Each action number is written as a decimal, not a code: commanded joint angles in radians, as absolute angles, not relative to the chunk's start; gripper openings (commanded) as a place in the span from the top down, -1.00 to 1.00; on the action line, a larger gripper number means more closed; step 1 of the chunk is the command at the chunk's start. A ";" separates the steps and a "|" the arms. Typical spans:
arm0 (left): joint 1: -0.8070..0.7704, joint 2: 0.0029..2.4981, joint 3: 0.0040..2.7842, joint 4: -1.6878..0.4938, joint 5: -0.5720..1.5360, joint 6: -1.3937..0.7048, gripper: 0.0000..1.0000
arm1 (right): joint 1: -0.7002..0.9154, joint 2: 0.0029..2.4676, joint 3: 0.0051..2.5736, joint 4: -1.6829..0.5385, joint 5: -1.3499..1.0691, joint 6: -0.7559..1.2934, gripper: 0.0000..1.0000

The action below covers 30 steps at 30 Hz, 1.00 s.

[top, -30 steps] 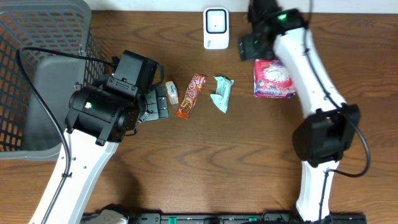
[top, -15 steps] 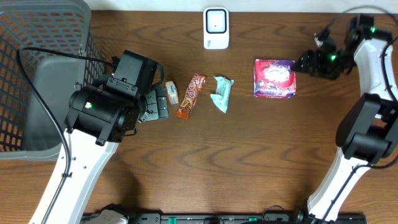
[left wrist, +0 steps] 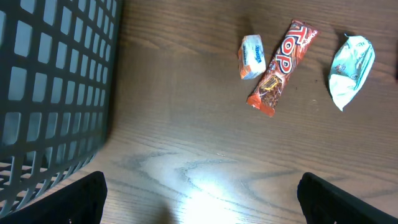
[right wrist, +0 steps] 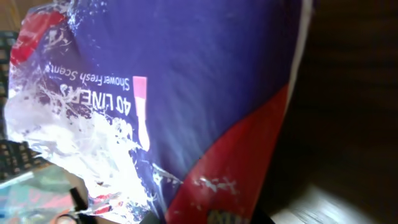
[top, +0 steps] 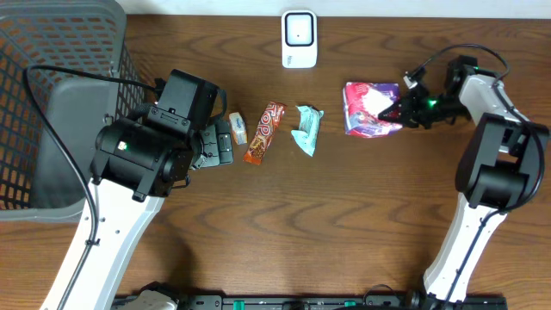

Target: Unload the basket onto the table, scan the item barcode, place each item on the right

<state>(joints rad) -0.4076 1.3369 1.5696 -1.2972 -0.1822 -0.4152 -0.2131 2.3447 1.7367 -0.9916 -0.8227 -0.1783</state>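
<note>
The item, a purple and red plastic pack (top: 368,108) marked "40 liners", lies right of centre with its right edge lifted a little. My right gripper (top: 405,108) is shut on that edge. The pack (right wrist: 205,93) fills the right wrist view, and the jaws are mostly hidden beneath it. The white scanner (top: 299,39) stands at the back centre. My left gripper (top: 220,143) hovers open over bare wood; its dark fingertips (left wrist: 78,198) show at the bottom corners of the left wrist view, with nothing between them.
A small white candy (top: 238,127), an orange TOP bar (top: 264,133) and a teal wrapper (top: 307,129) lie in a row between the arms. A dark mesh basket (top: 52,103) fills the left side; its wall (left wrist: 56,93) is close to the left gripper.
The right arm swung in from the far right and shut on the pack's right edge; the pack shifted slightly left and tilted. The left arm stayed still.
</note>
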 commanded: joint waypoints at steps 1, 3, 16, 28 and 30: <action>-0.405 1.333 1.575 -1.298 -0.184 -0.417 -0.96 | -0.163 2.323 1.812 -0.941 -0.967 -0.045 0.98; -0.405 1.333 1.575 -1.298 -0.184 -0.418 -0.96 | -0.138 2.308 1.855 -0.884 -0.981 0.055 0.98; -0.405 1.333 1.575 -1.298 -0.184 -0.418 -0.96 | 0.139 2.298 1.946 -0.226 -0.628 0.640 0.98; -0.405 1.333 1.575 -1.298 -0.184 -0.417 -0.96 | 0.186 2.297 1.949 -0.237 -0.461 0.574 0.98; -0.405 1.333 1.575 -1.298 -0.184 -0.417 -0.96 | 0.145 2.281 1.950 -0.240 -0.488 0.571 0.98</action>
